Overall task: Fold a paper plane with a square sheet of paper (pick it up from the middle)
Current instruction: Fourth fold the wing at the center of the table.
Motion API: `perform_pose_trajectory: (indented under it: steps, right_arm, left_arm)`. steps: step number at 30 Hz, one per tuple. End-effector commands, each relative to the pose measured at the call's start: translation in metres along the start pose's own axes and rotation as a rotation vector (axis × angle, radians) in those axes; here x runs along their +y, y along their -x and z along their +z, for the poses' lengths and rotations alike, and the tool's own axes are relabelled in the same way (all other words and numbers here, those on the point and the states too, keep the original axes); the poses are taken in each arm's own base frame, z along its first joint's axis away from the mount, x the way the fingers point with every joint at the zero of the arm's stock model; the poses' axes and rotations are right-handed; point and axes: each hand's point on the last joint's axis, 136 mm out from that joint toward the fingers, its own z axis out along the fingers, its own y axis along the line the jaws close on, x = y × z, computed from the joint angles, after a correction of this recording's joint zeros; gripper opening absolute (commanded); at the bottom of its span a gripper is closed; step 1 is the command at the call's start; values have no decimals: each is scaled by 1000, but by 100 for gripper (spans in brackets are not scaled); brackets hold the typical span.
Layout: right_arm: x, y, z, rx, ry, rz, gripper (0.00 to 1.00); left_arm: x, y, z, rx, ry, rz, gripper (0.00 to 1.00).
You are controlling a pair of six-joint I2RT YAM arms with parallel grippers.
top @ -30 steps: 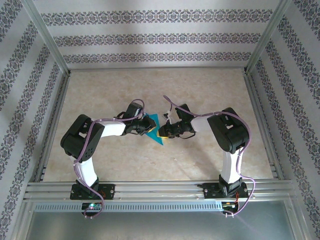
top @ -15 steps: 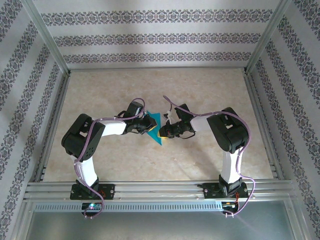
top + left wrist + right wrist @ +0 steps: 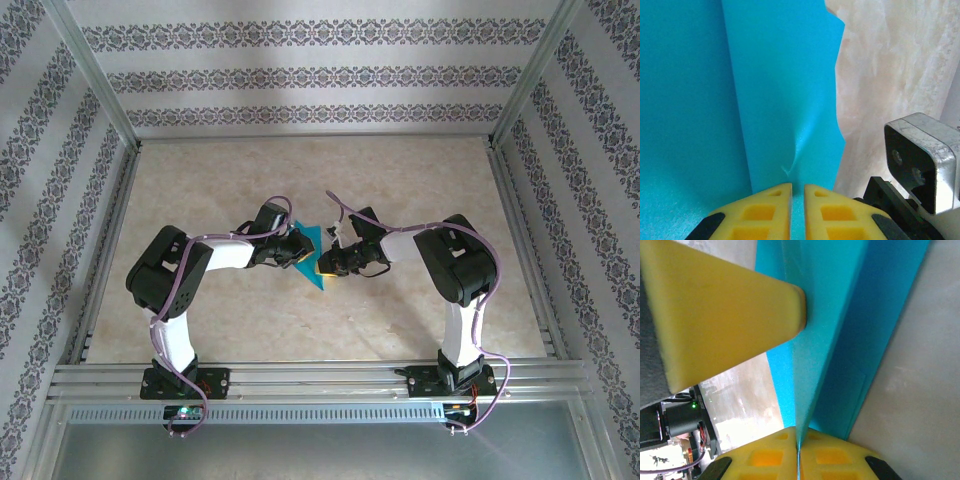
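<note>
Paper [image 3: 313, 243] mid-table [image 3: 400, 180], between 2 grippers: left gripper [image 3: 299, 254] at its left, right gripper [image 3: 326, 267] at its right.

One folded teal paper [image 3: 785, 90], two arms [image 3: 165, 280] [image 3: 460, 262], two pincers [image 3: 798, 189] [image 3: 799, 442], one table [image 3: 300, 170]

The paper [image 3: 690, 100] is teal, fingertips [image 3: 765, 212] yellow, table [image 3: 890, 60] seemingly marbled beige.

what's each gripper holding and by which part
The paper, by the right one only: the left gripper just presses on a folded flap, the right gripper pinches a raised fold.
</note>
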Motion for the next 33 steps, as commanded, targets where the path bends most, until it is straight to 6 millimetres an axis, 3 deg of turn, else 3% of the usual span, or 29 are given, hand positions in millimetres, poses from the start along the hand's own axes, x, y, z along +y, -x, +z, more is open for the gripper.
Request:
perform_pose_trajectory:
  steps: [1,13,19,25,33]
  right_arm:
    - [-38,-13,4,24,-120,64,13]
    - [-39,-13,4,25,-130,66,17]
    - [-35,-10,1,14,-129,70,19]
    - [-4,2,-18,-58,-97,63,27]
    - [10,9,-53,-204,-153,95,34]
  left_arm:
    - [-1,-5,9,26,-3,25,14]
    - [-1,-5,13,32,-12,20,14]
    - [14,-8,14,40,44,2,14]
    - [31,-14,15,47,103,-25,14]
    - [31,-14,15,47,100,-32,14]
